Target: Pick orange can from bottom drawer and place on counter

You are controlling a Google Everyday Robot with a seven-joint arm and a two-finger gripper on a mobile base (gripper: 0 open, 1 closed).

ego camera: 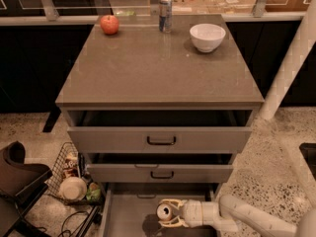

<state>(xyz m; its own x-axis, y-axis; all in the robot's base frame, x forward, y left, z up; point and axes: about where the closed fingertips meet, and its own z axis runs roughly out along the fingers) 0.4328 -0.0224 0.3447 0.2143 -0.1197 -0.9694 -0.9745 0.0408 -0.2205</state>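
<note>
The orange can [164,212] is upright, silver top toward the camera, between the fingers of my gripper [168,213], just above the grey floor of the bottom drawer [126,216]. The drawer is pulled out. My arm reaches in from the lower right, and the gripper's cream fingers are closed around the can from both sides. The counter [153,68] is the grey-brown slab on top of the cabinet.
On the counter's far edge stand a red apple [109,24], a tall blue-and-silver can [165,14] and a white bowl [207,36]. The two upper drawers [160,139] are slightly open. A wire basket with clutter [74,179] sits left of the cabinet.
</note>
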